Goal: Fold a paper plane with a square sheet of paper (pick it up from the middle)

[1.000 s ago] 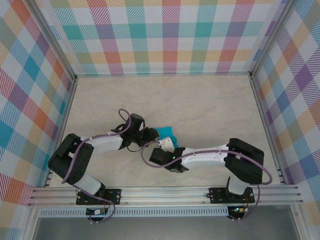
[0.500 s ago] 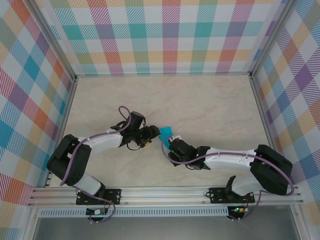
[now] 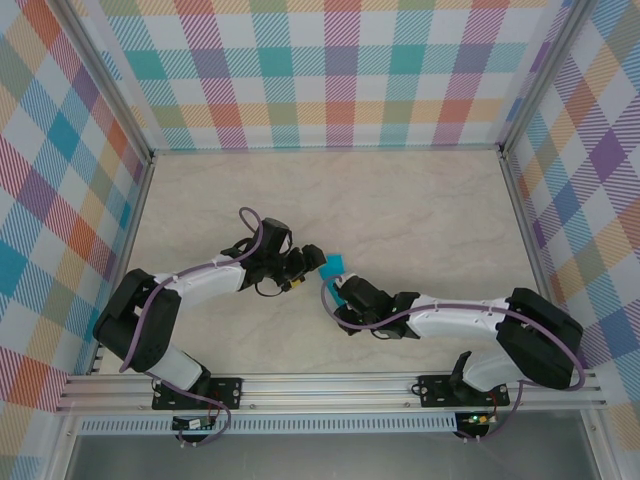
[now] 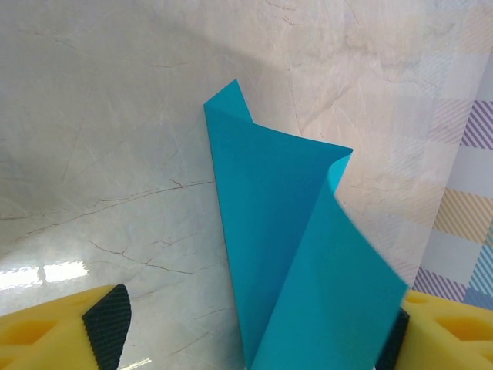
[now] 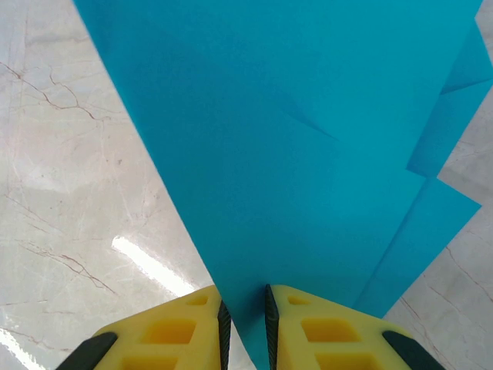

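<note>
Paper (image 3: 333, 266), folded, at mid-counter (image 3: 400, 210): right end effector (image 5: 245, 324) part open around its edge, left end effector (image 4: 250, 331) apart beside it; I should close the latter squarely, without tugging.

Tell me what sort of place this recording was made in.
Most likely a lab robot test cell: a marble-look tabletop boxed in by plaid-printed walls on an aluminium frame, with a left arm and a right arm bolted at its near edge.
</note>
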Robot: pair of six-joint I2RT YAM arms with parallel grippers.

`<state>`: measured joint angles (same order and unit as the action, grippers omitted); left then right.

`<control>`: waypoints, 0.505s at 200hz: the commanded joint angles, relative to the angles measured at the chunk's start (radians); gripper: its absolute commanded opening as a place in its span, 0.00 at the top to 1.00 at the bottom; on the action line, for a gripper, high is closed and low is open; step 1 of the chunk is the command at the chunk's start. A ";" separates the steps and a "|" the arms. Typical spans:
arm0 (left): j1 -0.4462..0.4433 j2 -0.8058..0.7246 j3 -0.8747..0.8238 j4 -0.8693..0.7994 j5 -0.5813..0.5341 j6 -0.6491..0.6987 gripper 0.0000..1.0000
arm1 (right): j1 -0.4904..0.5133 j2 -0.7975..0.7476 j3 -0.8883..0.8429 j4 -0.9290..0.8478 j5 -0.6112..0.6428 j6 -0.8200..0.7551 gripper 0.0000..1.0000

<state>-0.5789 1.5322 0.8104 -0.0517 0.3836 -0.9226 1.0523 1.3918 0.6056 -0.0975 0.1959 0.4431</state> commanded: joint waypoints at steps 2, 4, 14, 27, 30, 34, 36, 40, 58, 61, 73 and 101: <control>-0.010 -0.032 0.001 0.029 0.025 0.007 0.17 | -0.007 0.019 0.018 0.013 -0.015 -0.022 0.78; -0.010 -0.030 0.002 0.031 0.027 0.007 0.17 | -0.007 0.020 0.019 0.013 -0.015 -0.023 0.78; -0.012 -0.019 0.012 0.031 0.038 0.011 0.17 | -0.007 0.027 0.023 0.011 -0.018 -0.026 0.78; -0.016 -0.004 0.020 0.040 0.058 0.016 0.16 | -0.008 0.033 0.030 0.002 -0.018 -0.030 0.78; -0.017 0.000 0.020 0.043 0.063 0.020 0.16 | -0.006 0.033 0.031 0.002 -0.018 -0.031 0.78; -0.020 0.005 0.024 0.045 0.068 0.021 0.16 | -0.007 0.032 0.032 0.000 -0.019 -0.032 0.78; -0.021 0.008 0.026 0.044 0.071 0.022 0.16 | -0.006 0.032 0.033 0.001 -0.021 -0.033 0.78; -0.022 0.016 0.030 0.043 0.077 0.025 0.16 | -0.007 0.031 0.033 0.001 -0.024 -0.036 0.78; -0.033 0.057 0.058 0.013 0.093 0.044 0.17 | -0.008 0.024 0.036 -0.008 -0.018 -0.039 0.78; -0.034 0.064 0.064 0.009 0.096 0.047 0.17 | -0.008 0.023 0.036 -0.010 -0.015 -0.040 0.78; -0.044 0.092 0.083 0.004 0.106 0.057 0.19 | -0.009 0.014 0.035 -0.023 0.007 -0.034 0.78; -0.061 0.153 0.132 -0.023 0.103 0.067 0.31 | -0.036 -0.003 0.035 -0.098 0.096 0.045 0.77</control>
<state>-0.6216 1.6382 0.8890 -0.0372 0.4629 -0.8879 1.0416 1.4166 0.6220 -0.1249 0.2169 0.4355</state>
